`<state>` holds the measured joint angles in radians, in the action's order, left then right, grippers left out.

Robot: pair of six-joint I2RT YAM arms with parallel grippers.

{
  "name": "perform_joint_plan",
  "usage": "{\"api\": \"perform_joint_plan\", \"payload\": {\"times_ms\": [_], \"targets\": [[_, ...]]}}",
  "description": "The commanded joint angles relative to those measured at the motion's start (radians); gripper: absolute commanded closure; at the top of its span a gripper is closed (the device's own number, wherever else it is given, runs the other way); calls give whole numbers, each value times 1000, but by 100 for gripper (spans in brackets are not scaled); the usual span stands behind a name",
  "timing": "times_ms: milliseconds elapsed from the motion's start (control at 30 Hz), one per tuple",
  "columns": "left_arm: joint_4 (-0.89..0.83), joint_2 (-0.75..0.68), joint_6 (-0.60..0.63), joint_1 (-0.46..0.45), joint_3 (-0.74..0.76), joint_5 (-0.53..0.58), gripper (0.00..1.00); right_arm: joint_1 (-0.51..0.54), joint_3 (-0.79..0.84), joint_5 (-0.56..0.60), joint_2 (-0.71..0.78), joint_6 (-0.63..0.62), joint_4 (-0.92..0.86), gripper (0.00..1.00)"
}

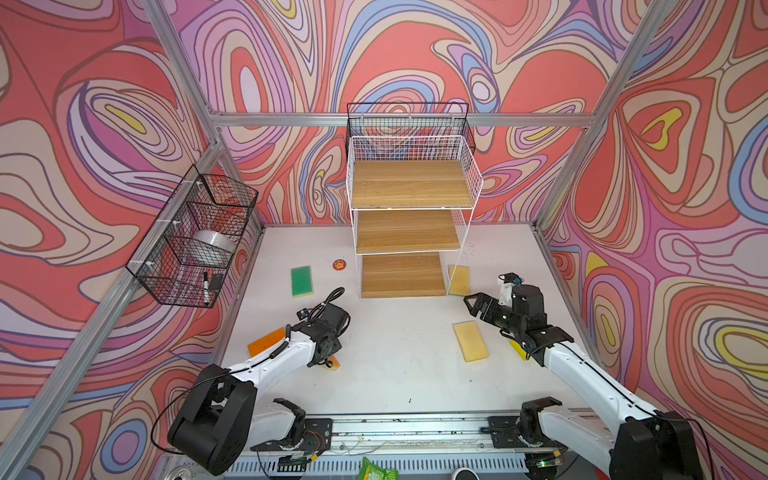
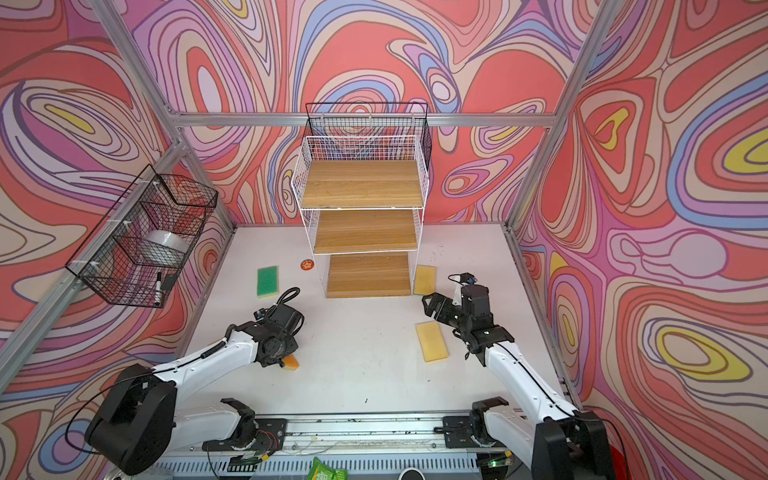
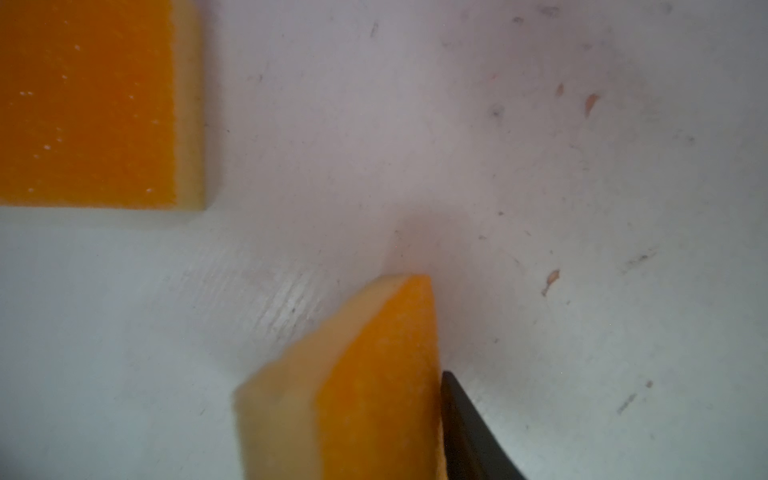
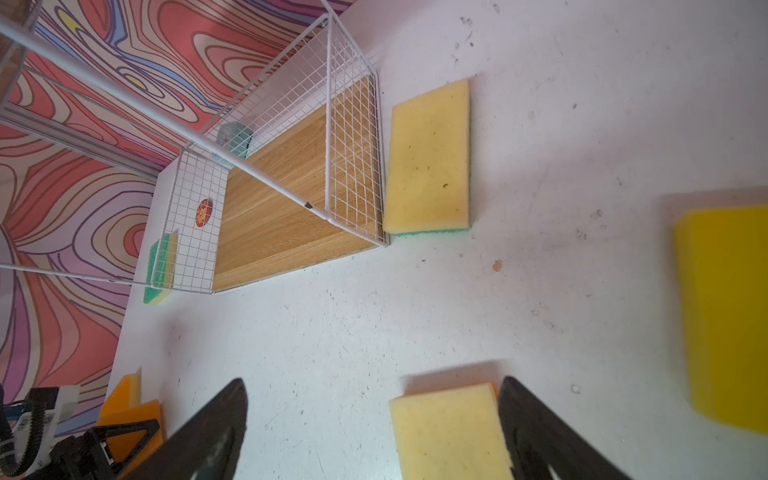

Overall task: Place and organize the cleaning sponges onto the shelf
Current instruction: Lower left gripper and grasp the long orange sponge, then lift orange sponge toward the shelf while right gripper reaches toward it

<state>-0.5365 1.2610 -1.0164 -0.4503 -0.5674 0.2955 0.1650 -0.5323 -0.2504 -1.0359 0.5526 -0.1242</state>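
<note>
Near the front left of the tabletop (image 1: 395, 374) the left tool (image 3: 345, 395) is closing on an orange sponge (image 3: 374, 340), which stands tilted on its edge. A second orange sponge (image 1: 266, 341) lies near it, at the left edge. On the right side the right tool (image 1: 469, 303) hovers wide open and holds nothing, near a pale sponge (image 1: 471, 340). The shelf (image 1: 411, 185) stands at the far edge, with a green sponge (image 1: 301, 281) on the tabletop to its left.

Bright, even light with soft shadows; wrist views blur up close, perhaps from motion.
</note>
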Motion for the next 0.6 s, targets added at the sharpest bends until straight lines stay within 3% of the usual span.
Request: {"api": "perform_joint_plan", "payload": {"times_ms": [0, 300, 433, 567], "targets": [[34, 10, 18, -27, -27, -21, 77, 4, -3, 9, 22, -16, -20, 3], [236, 72, 52, -167, -117, -78, 78, 4, 16, -216, 31, 31, 5, 6], [537, 59, 95, -198, -79, -187, 75, 4, 34, -276, 98, 52, -27, 6], [862, 32, 93, -202, 10, -266, 73, 4, 85, -400, 165, 150, 40, 5]]}}
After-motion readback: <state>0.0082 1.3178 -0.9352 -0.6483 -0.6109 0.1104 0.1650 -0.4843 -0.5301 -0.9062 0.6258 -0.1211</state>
